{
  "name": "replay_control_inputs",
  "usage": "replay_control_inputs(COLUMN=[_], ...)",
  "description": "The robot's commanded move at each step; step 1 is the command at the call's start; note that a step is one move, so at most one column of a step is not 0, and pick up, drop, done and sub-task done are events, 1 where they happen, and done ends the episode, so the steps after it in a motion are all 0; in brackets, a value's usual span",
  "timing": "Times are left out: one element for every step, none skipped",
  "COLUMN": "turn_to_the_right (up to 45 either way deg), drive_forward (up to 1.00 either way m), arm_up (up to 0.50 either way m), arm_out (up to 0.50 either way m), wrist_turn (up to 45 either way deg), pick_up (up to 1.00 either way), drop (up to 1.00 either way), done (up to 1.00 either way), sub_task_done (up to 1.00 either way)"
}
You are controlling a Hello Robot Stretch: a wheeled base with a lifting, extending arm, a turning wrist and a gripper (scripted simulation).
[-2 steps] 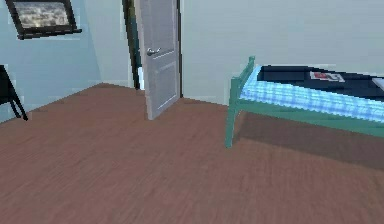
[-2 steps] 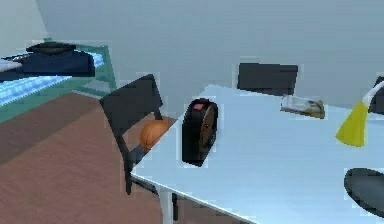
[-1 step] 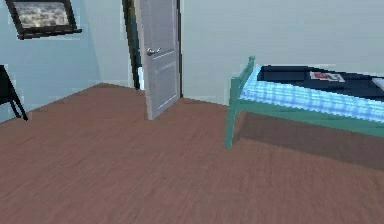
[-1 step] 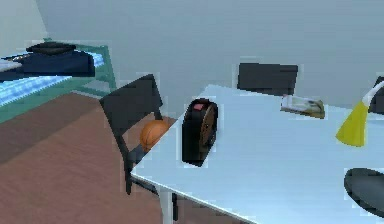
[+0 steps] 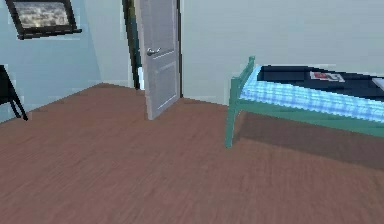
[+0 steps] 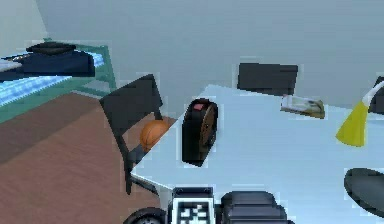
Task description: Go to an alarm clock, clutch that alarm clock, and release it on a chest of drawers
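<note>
Ahead, bare brown floor (image 5: 130,160) is running wide and open up to the pale walls. A white door (image 5: 160,60) is standing ajar in the far wall. At the forward view's right a teal bed (image 5: 240,105) is jutting in, its corner post marking the edge of the open floor. A dark chair (image 5: 10,98) is poking in at the left edge, with a framed picture (image 5: 45,17) hanging above it.

Out on the arm side, a white tabletop (image 6: 280,150) is taking up most of the room. The alarm clock (image 6: 200,130), dark and rounded with a red patch, is standing upright near the tabletop's left edge, about midway along it. A black chair (image 6: 135,105) is sitting just beside that edge, with an orange ball (image 6: 153,133) on its seat. A second chair (image 6: 267,77) is waiting at the far edge, and a yellow cone (image 6: 357,125) is standing toward the right edge. The gripper (image 6: 150,214) is peeking in at the bottom beside a white marker square (image 6: 193,208). Its far end is cut off, so I cannot tell how the fingers are set or whether they have hold of anything.
</note>
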Motion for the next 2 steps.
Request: replay_control_inputs(turn_to_the_right=[0.0, 0.0], drive_forward=[0.0, 0.0], arm_up=[0.0, 0.0], arm_out=[0.34, 0.0], wrist_turn=[0.0, 45.0], pick_up=[0.0, 0.0], drop=[0.0, 0.0], done=[0.0, 0.0], sub_task_done=[0.0, 0.0])
